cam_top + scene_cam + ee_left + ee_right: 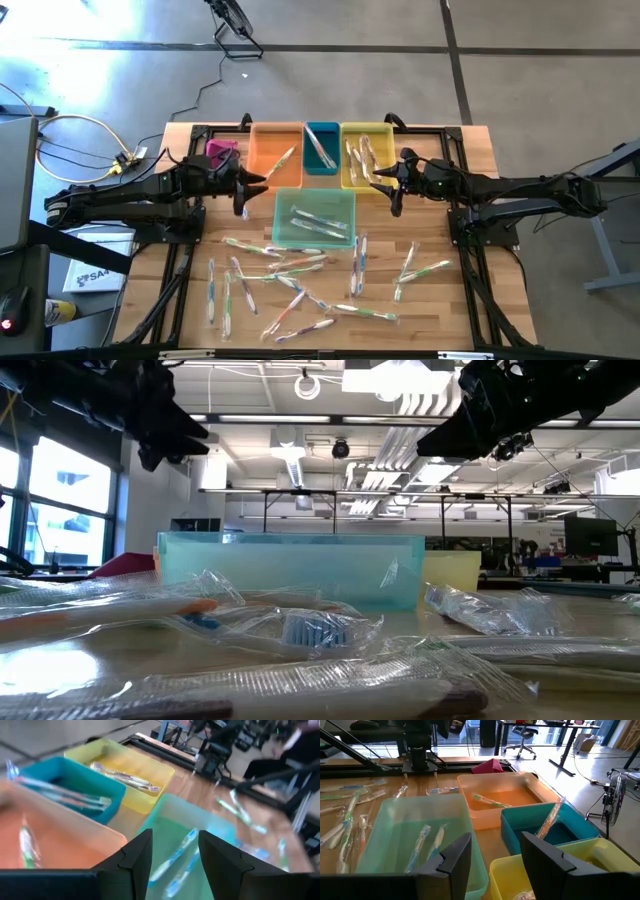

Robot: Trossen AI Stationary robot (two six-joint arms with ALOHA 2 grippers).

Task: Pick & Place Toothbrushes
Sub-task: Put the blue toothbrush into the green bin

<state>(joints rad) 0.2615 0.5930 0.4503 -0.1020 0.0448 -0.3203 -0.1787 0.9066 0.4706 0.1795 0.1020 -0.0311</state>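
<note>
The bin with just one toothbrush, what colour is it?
Orange bin; the right wrist view shows it best.

Open-plan robotics lab: concrete floor (520,80), exposed ceiling ducts (400,400), office chair (525,745), desks with monitors (590,535).

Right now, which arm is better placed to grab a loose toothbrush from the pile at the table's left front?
Left, probably. The left claw, open and empty, hangs nearer the wrapped pale plastic toothbrushes there; the right claw hovers by the yellow plastic bin.
</note>
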